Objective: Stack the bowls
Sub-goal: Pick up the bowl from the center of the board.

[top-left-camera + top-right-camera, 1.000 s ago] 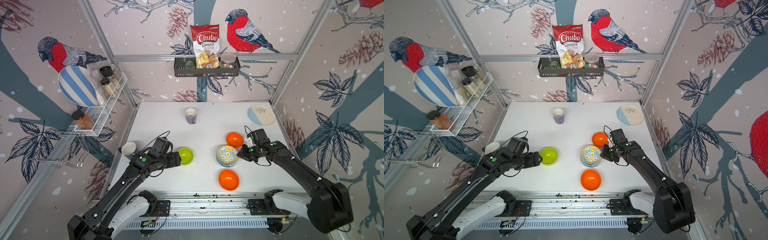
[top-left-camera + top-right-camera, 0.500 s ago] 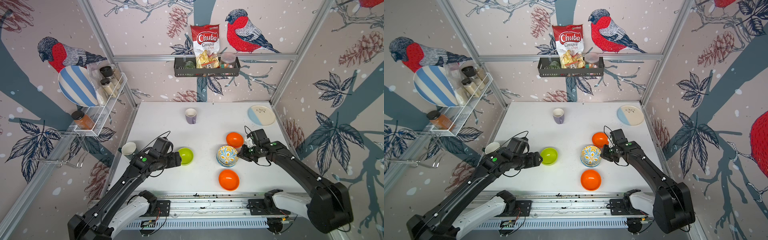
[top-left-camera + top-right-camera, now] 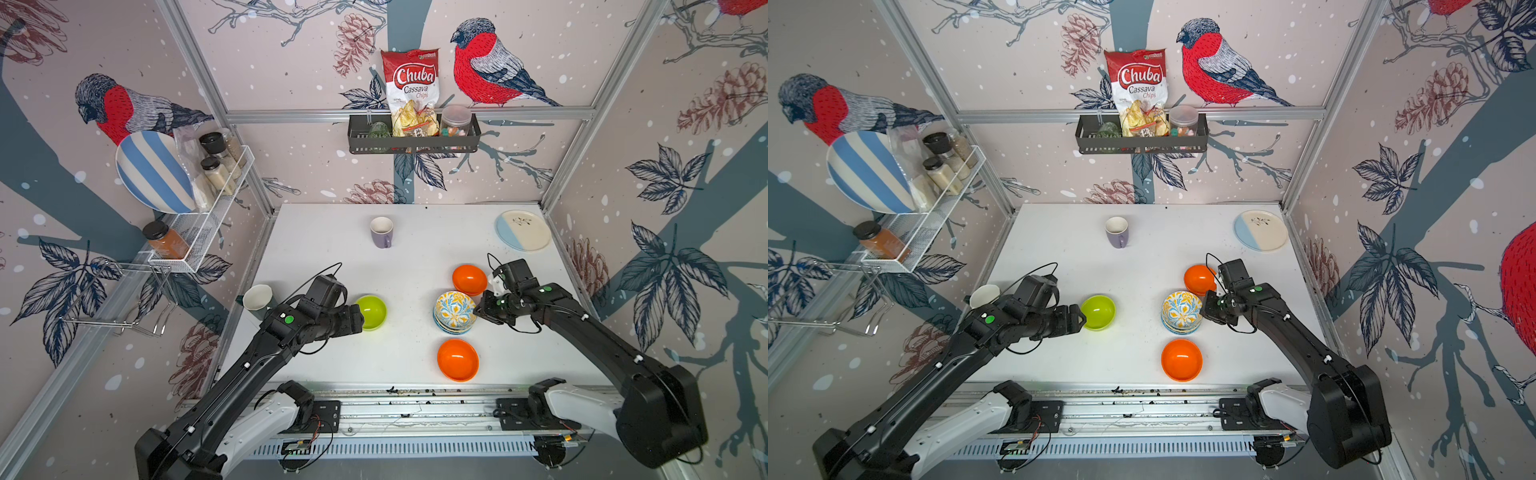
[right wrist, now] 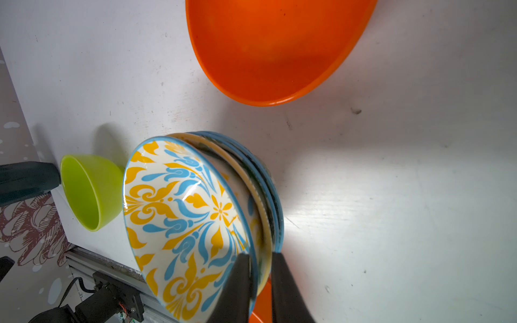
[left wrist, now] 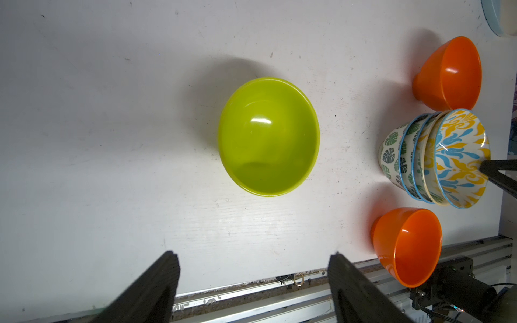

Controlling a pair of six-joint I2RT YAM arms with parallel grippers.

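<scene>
Stack (image 3: 453,330) of four nested patterned bowls stands right of centre on the white surface (image 3: 324,257). The left wrist view shows leaf-print ones at the bottom and yellow/blue floral ones above. The right pincer (image 4: 258,258) is part open around the rim of the top floral bowl (image 4: 181,212), w/ one finger inside and one outside. Can't tell whether the next rim down is between the fingers too. The far orange bowl (image 3: 469,279) sits just beyond the stack, beside the right wrist. The near orange bowl (image 3: 457,359) sits on the front side, close to the rail, and neither one touches the stack. The lime bowl (image 3: 371,311) stands upright and alone, left of centre, well apart from the stack. The left pincer (image 5: 251,255) is released, jaws spread wide and well above the surface, aimed at the lime bowl. In both top views its tips are just beside that bowl's rim, and contact can't be told. At the back are a purple mug (image 3: 381,232) and, in the right corner, a cream-and-blue plate (image 3: 523,230).
</scene>
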